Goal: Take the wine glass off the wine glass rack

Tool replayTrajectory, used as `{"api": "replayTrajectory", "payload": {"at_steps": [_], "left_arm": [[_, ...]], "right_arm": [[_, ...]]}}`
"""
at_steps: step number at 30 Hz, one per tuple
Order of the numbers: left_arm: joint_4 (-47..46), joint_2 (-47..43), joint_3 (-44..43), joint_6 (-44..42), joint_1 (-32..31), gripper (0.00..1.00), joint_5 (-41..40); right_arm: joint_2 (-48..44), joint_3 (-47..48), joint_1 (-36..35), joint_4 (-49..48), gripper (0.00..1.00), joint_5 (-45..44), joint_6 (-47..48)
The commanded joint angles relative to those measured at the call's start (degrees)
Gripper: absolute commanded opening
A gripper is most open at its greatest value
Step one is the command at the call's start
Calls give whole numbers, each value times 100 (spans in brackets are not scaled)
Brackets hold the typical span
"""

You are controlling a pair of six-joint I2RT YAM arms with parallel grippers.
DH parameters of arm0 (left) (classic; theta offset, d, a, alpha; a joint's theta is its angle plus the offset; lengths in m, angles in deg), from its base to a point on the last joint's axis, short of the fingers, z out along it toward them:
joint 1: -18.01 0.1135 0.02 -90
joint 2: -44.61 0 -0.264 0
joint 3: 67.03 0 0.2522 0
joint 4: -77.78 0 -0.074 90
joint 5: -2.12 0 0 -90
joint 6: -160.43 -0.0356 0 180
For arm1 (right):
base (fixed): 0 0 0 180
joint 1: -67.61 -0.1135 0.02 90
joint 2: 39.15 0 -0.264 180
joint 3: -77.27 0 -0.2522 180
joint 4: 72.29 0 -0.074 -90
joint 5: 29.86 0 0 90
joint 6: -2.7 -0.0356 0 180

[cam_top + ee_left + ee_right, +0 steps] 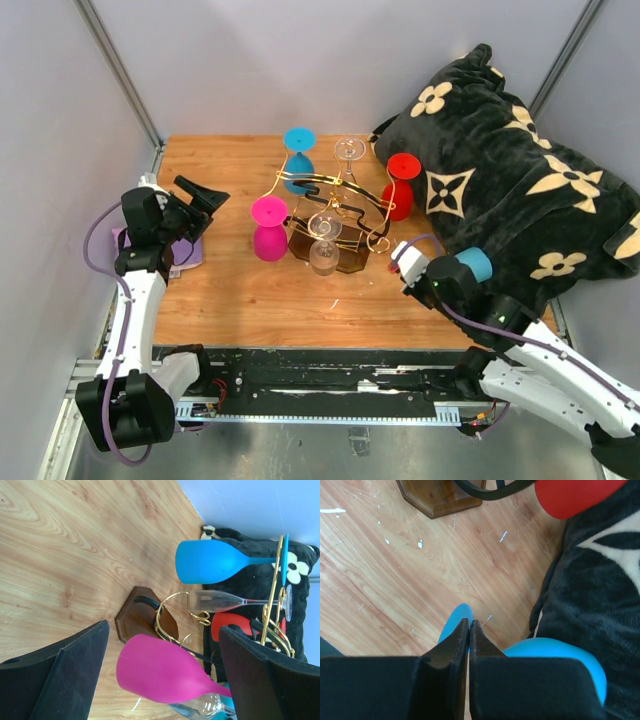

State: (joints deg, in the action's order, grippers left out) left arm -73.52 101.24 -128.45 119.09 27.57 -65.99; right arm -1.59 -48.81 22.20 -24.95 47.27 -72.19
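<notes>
1. The right tool [469,624] is clenched. Its fingers are pressed almost together, and I judge they are pinching the thin stem of a light-blue wine glass [559,655], though the stem itself is hidden between them.
2. That glass lies crosswise to the fingers. Its foot shows just left of the fingertips in the right wrist view, and its bowl is low on the right, just beside the black flowered blanket [500,170].
3. The wine glass rack [335,205] stands mid-desk, ahead and to the left of the right tool. Its wooden base and the hanging red wine glass [575,495] sit at the top of the right wrist view, apart from the held glass.
4. So the held glass looks free of the gold wire arms and well above the bare desk [395,580]. The coming move likely depends on its sideways axis: either the foot is turned downward, or the glass is laid on its side near the blanket.
5. The left tool [164,630] is released, its fingers spread wide. It faces the rack from the left, with the pink wine glass [160,672] framed ahead between its fingers but not touched.
6. The left arm is the nearer one to the pink wine glass, and the right arm is nearer to the red wine glass.
</notes>
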Motion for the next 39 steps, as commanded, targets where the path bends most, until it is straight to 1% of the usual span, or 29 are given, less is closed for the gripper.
{"api": "replayTrajectory", "payload": {"at_steps": [1,6,9,11,15,19,25,32,35,39], "left_arm": [[-246,56,162,-89,-25,96,235],[-342,83,250,-75,-30,96,258],[-407,118,278,-51,-25,96,310],[-428,124,282,-45,-28,96,337],[-375,100,267,-104,-30,96,360],[-332,94,266,-151,-28,96,383],[-426,134,334,-93,-26,96,465],[-478,171,374,-90,-27,96,483],[-457,199,393,-114,-29,96,454],[-470,226,411,-112,-30,96,462]], "right_arm": [[-101,-482,-599,-953,1,-1465,916],[-77,-948,-1244,-1426,1,-2194,1513],[350,-1066,-1766,-1616,1,-2871,1740],[775,-990,-2017,-1642,1,-3270,1698],[1554,-814,-2239,-1577,1,-3705,1284],[2081,-722,-2381,-1516,1,-3870,720],[2643,-529,-2579,-1327,1,-3928,9],[3708,170,-2731,-768,1,-3841,-1210],[4174,486,-2998,-595,1,-3913,-1417],[4733,591,-3205,-476,1,-4494,-1477]]}}
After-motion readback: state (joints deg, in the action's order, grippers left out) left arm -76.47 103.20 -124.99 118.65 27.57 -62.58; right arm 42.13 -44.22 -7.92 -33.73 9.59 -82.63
